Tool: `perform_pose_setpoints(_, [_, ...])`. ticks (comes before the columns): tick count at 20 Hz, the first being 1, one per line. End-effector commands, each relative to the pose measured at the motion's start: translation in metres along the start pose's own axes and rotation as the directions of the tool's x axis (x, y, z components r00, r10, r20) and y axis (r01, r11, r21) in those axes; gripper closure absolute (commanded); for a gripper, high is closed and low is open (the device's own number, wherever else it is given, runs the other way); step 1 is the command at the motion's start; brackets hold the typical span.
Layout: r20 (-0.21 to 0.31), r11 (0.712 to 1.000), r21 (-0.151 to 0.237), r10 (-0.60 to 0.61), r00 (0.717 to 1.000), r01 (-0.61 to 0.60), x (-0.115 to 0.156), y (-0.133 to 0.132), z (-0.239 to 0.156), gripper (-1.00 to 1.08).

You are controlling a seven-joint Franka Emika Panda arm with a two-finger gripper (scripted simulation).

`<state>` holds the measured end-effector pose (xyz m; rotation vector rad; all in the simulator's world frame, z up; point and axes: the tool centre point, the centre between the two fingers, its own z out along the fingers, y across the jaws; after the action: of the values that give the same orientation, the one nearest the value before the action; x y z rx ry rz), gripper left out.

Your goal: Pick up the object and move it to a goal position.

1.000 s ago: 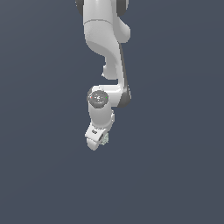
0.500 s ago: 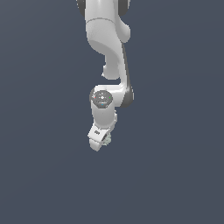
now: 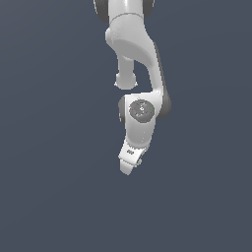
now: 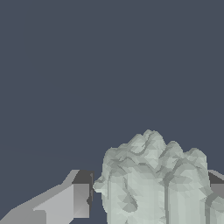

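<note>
One white Franka Panda arm (image 3: 133,54) fills the middle of the exterior view, hanging down from the top edge against a plain dark slate-blue ground (image 3: 49,197) that has no visible edges, markings or other things on it. The arm bends through a rounded elbow, then a wrist joint with a round grey cap, and ends in the gripper (image 3: 129,167), which tilts downward and toward the exterior view's left. From this side the fingers overlap into one pale wedge, so the gap between them cannot be made out here; only a small bit of the chunk shows at the right side of the gripper in this view. Nothing stands near the arm or in its way. In the wrist view, the same dark slate-blue ground fills most of the picture. The pale grey-green chunk (image 4: 153,179), lumpy and faceted with a rough surface, sits large between the two fingers. One finger (image 4: 65,201), light grey with a dark pad, lies just beside one flank of the chunk, seemingly touching it, and the other finger's dark pad presses against the opposite flank at the picture's edge. The gripper is clenched on the chunk, grasping it from both sides.
</note>
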<state>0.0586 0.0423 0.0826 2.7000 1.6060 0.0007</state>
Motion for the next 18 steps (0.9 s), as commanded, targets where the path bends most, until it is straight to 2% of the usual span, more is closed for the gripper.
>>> perform_pose_setpoints(1, [0.0, 1.0, 0.0, 0.0, 1.0, 0.0, 0.025, -0.003, -0.01, 1.08])
perform_pose_setpoints(10, [0.0, 1.0, 0.0, 0.0, 1.0, 0.0, 0.105, -0.011, -0.041, 1.08])
perform_pose_setpoints(18, [0.0, 1.0, 0.0, 0.0, 1.0, 0.0, 0.142, -0.013, -0.055, 1.08])
